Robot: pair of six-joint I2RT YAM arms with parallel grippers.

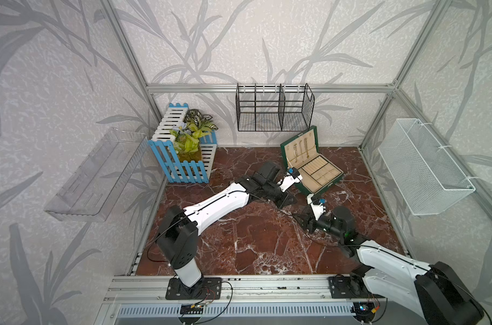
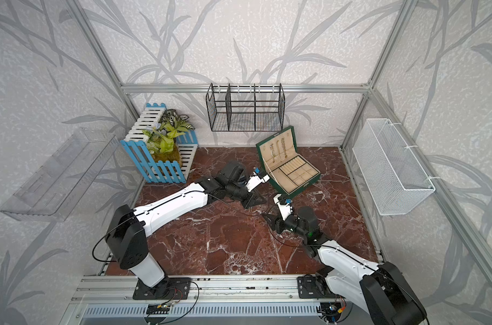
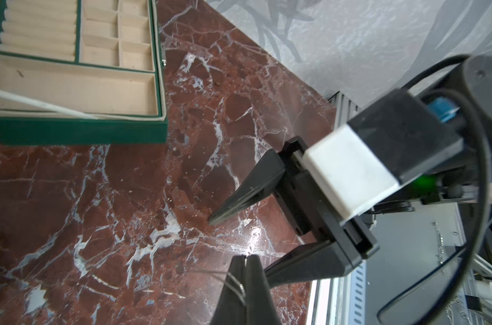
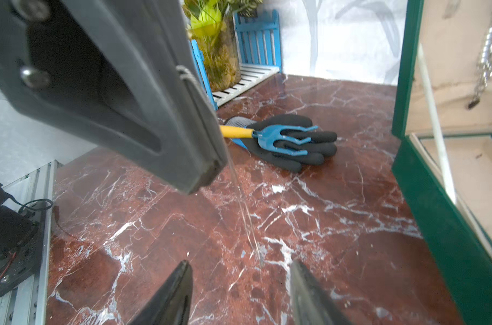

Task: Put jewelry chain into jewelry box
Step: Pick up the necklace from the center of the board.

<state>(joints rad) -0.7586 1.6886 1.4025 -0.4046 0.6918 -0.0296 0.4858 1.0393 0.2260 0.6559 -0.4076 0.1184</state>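
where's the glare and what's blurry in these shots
Left wrist view: a bright glare patch on the marble table beside the open right gripper. Right wrist view: the left gripper is close and soft, the chain hanging from it a faint streak, the glove sharp. Both top views: frame posts splay outward, a wide-angle look.

Red marble tabletop with jewelry box, picket planter, black glove.

Open worktop is found on the near side; the jewelry box is walled at its far side by the raised lid, one corner crowded by the left arm.
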